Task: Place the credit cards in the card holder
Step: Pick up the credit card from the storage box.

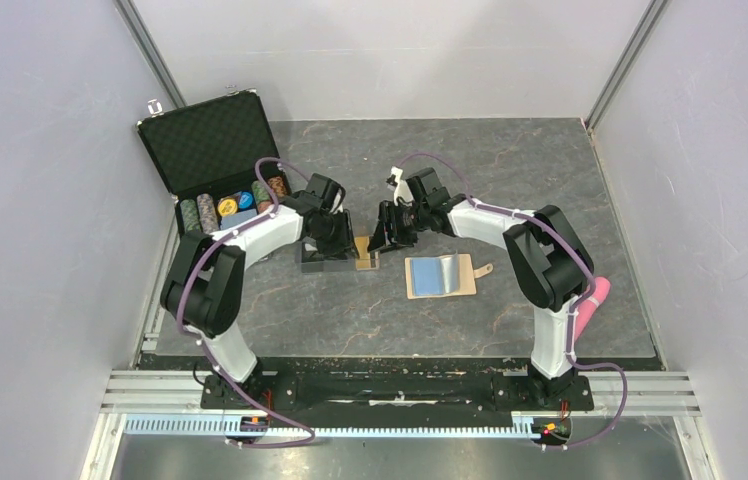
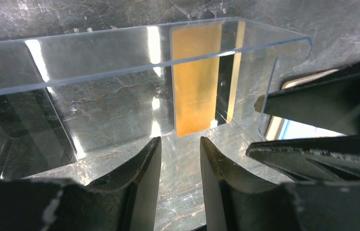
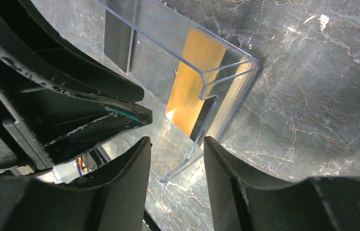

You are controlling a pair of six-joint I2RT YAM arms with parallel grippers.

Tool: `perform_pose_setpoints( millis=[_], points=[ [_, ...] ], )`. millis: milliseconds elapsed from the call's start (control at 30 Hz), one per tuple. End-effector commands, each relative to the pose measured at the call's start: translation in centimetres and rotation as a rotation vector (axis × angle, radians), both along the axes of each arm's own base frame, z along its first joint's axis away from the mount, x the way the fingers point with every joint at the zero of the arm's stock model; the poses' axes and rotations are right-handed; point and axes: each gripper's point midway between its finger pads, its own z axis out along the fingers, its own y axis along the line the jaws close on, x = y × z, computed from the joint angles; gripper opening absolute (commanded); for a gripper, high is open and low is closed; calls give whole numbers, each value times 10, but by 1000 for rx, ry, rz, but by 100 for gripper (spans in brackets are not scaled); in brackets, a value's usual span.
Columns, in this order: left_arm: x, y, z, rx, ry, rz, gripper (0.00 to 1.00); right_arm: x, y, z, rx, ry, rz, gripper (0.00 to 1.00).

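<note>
The gold-orange card lies inside a clear plastic sleeve on the table, also seen in the top view and the right wrist view. A dark strip runs along its right edge; I cannot tell if it is the black card. My left gripper is open and empty, just short of the gold card's near end. My right gripper is open and empty over the sleeve's corner, facing the left one. The tan card holder lies open, blue lining up, right of both grippers.
An open black foam-lined case with a row of poker chips stands at the back left. A pink object lies by the right arm. Grey walls close in the dark stone table.
</note>
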Motion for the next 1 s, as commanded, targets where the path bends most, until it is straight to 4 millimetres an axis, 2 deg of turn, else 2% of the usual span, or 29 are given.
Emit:
perform_pose_setpoints(
  millis=[0, 300, 600, 700, 733, 800, 833, 867, 967],
  points=[
    [9, 0, -6, 87, -29, -46, 41, -2, 5, 20, 51, -47, 19, 46],
    [4, -10, -25, 117, -6, -63, 34, -5, 4, 18, 55, -46, 28, 36],
    [12, -24, -1, 53, -76, -90, 13, -7, 4, 16, 54, -38, 35, 30],
    [13, -22, 2, 100, -81, -106, 12, -8, 4, 15, 54, -38, 38, 30],
    [12, -21, 2, 122, -76, -117, 14, -8, 4, 15, 54, -37, 40, 30],
    [10, -20, 0, 158, -70, -134, 33, -8, 3, 14, 53, -34, 39, 30],
    [10, -19, -2, 177, -66, -140, 38, -8, 3, 14, 53, -33, 39, 29],
    [9, -19, -3, 187, -61, -149, 41, -9, 3, 13, 54, -32, 40, 29],
    [8, -20, -8, 204, -48, -159, 42, -9, 4, 13, 53, -32, 42, 29]
  ],
)
